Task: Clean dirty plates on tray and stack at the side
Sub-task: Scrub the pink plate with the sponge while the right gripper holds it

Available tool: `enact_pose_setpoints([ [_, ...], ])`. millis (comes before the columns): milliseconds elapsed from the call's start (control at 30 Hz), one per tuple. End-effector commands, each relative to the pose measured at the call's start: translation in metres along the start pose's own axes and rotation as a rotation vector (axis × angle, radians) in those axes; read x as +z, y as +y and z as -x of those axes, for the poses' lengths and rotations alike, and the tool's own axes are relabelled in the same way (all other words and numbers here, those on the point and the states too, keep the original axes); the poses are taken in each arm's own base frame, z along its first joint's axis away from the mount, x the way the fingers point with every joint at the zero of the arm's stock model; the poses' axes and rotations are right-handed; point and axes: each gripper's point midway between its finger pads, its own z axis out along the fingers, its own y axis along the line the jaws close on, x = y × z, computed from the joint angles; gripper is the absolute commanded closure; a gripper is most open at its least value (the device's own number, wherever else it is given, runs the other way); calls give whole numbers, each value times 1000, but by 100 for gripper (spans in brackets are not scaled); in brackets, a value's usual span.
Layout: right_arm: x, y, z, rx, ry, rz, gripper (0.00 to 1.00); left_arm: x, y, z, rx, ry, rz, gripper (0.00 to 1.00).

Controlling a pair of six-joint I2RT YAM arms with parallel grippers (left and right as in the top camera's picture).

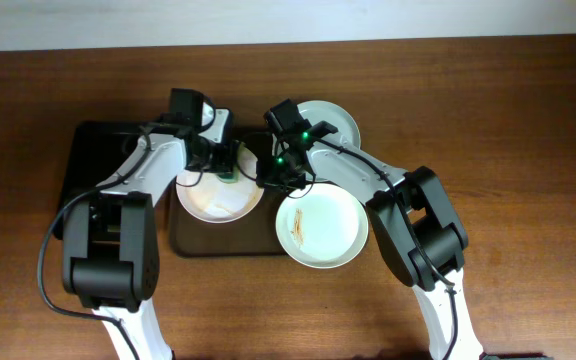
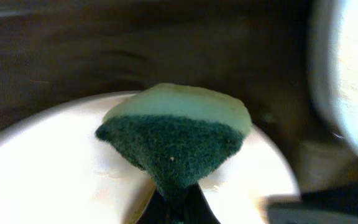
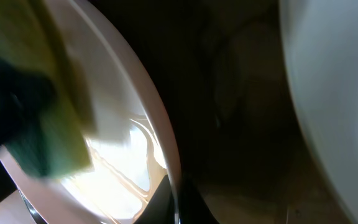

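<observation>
Left hand [image 2: 176,202] is clamped on the green/yellow sponge [image 2: 173,140], scourer side toward the wrist cam, over left plate [image 1: 213,205] on the brown tray [image 1: 223,243]. Right hand [image 1: 271,178] pinches that plate's rim, clear only in the right wrist view. Overhead only: smeared right plate [image 1: 320,228] overhangs the tray edge, third plate [image 1: 336,118] sits on the table [image 1: 518,120].
</observation>
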Motion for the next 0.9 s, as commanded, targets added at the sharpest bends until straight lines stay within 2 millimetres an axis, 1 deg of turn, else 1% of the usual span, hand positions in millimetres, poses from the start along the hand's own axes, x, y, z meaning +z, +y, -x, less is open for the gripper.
enact_pose_setpoints([
  [0,3,-9,0,-10,-2,-34,96,1,-30,-27,-51,111,-173,99],
  [33,3,-9,0,-10,-2,-34,96,-1,-25,-34,-68,139,-153,99],
  [67,3,-9,0,-10,-2,-34,96,-3,-11,-46,-97,188,-102,99],
  [100,3,-9,0,-10,-2,-34,96,-6,9,-58,-118,231,-11,99],
  [133,3,-9,0,-10,-2,-34,96,-11,35,-64,-131,251,108,99],
  [167,3,-9,0,-10,-2,-34,96,-15,58,-65,-132,251,223,99],
  [200,3,-9,0,-10,-2,-34,96,-20,78,-62,-147,233,336,99],
  [233,3,-9,0,-10,-2,-34,96,-25,96,-53,-148,191,445,99],
  [267,3,-9,0,-10,-2,-34,96,-25,100,-44,-143,153,466,99],
  [300,3,-9,0,-10,-2,-34,96,-23,101,-31,-137,100,464,99],
  [333,3,-9,0,-10,-2,-34,96,-20,97,-19,-124,50,455,99],
  [367,3,-9,0,-10,-2,-34,96,-13,80,-9,-104,19,388,99],
  [400,3,-9,0,-10,-2,-34,96,-8,67,-7,-95,13,326,99],
  [433,3,-9,0,-10,-2,-34,96,-1,42,-5,-84,12,205,99],
  [500,3,-9,0,-11,-2,-34,96,2,5,-4,-91,14,-26,99],
  [533,3,-9,0,-18,-1,-33,96,-1,-2,-1,-97,9,-80,99],
  [600,3,-10,-1,-15,3,-37,96,-12,-2,12,-107,-13,-110,99],
  [633,3,-10,-1,-15,4,-37,96,-30,1,28,-125,-34,-133,100],
  [667,3,-10,-1,-15,4,-38,96,-48,8,41,-146,-45,-127,99],
  [700,3,-10,-1,-15,4,-38,96,-70,19,57,-165,-74,-108,99],
  [733,3,-10,-1,-15,3,-38,96,-88,35,69,-186,-107,-74,99],
  [800,3,-10,-1,-15,3,-38,96,-99,50,76,-205,-135,-52,99],
  [867,-4,-5,4,-45,-18,-37,96,-99,52,70,-216,-114,-50,99],
])
